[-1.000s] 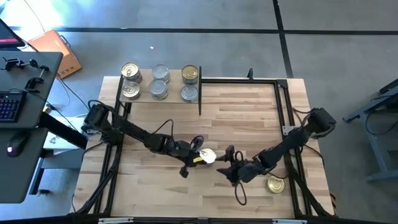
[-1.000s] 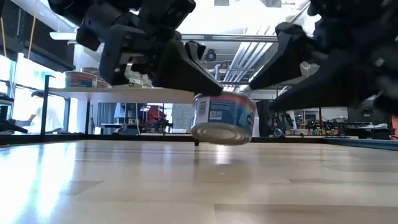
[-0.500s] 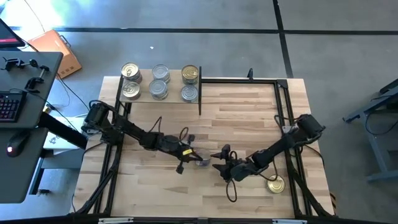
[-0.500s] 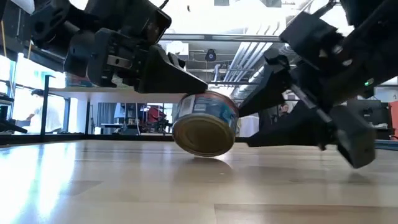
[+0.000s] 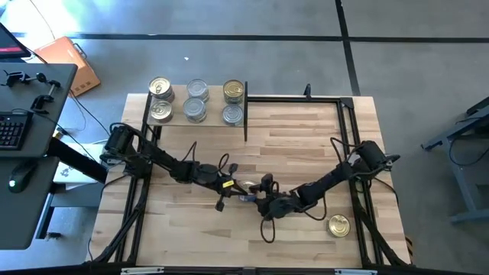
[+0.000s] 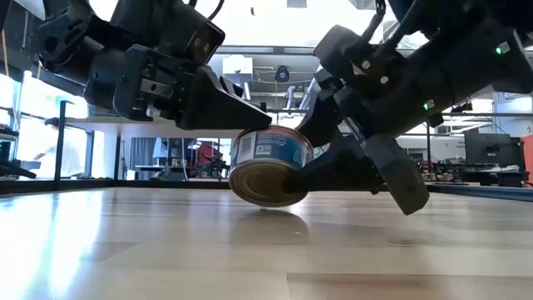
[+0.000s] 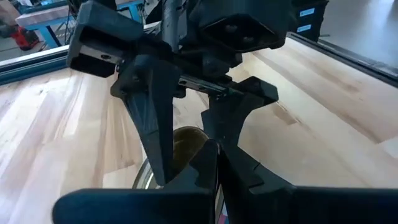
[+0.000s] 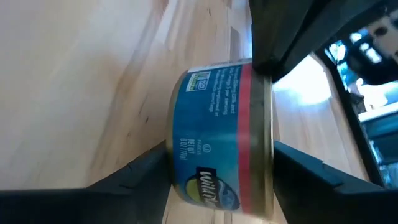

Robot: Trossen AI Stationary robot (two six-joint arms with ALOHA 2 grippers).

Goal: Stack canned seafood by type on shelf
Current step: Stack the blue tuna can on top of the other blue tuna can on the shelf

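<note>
The right hand [image 5: 263, 205] has slid in, open around the tin [image 6: 268, 165]. The left hand [image 5: 235, 189], pinched shut, still holds it. A handover looks near.

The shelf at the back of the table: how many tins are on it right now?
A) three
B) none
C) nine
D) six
D: the high view shows six tins on the shelf, in three pairs, gold-topped at both ends of the back row and silver-topped in the middle.
</note>
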